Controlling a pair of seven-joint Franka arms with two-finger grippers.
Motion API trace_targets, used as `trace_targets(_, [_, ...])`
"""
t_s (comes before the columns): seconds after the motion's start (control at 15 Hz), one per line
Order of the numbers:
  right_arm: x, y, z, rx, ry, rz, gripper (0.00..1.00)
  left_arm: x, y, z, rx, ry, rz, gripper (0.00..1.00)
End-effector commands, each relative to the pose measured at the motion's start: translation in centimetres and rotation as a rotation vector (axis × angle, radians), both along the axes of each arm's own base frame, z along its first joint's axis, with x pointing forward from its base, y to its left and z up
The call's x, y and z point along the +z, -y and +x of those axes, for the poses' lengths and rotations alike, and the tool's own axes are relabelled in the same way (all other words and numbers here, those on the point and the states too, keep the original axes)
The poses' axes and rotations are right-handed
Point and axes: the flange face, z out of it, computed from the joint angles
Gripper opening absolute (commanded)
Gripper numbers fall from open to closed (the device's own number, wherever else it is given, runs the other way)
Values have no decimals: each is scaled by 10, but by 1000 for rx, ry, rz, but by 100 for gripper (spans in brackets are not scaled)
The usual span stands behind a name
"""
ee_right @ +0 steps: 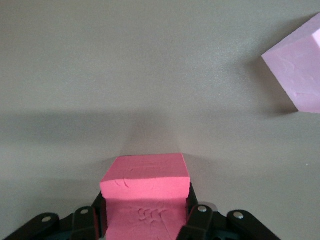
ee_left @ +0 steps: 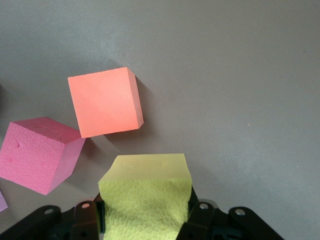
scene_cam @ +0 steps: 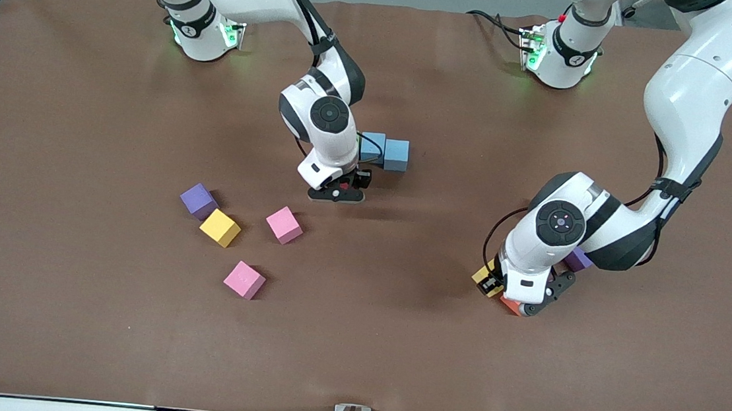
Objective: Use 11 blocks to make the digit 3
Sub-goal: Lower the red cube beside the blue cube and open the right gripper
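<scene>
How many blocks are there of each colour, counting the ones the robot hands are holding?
purple block: 2
yellow block: 2
pink block: 3
light blue block: 2
orange block: 1
red block: 1
Total: 11

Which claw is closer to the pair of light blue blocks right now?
Right. The right claw, shut on a pink block, is right beside the light blue blocks. The left claw, holding a yellow block, is well off toward the left arm's end.
</scene>
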Motion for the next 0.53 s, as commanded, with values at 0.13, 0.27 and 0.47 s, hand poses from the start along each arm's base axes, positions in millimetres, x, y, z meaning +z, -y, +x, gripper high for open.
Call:
trace_targets(0.13, [6, 1, -5, -17, 0, 11, 5, 8, 2, 0, 5, -2, 7, 41])
trace_targets(0.27, [4, 1, -5, -16, 2, 12, 5, 7, 2, -1, 4, -5, 9, 41])
trace_targets(0.47, [0, 0, -5, -14, 1, 10, 5, 6, 2, -1, 3, -5, 8, 41])
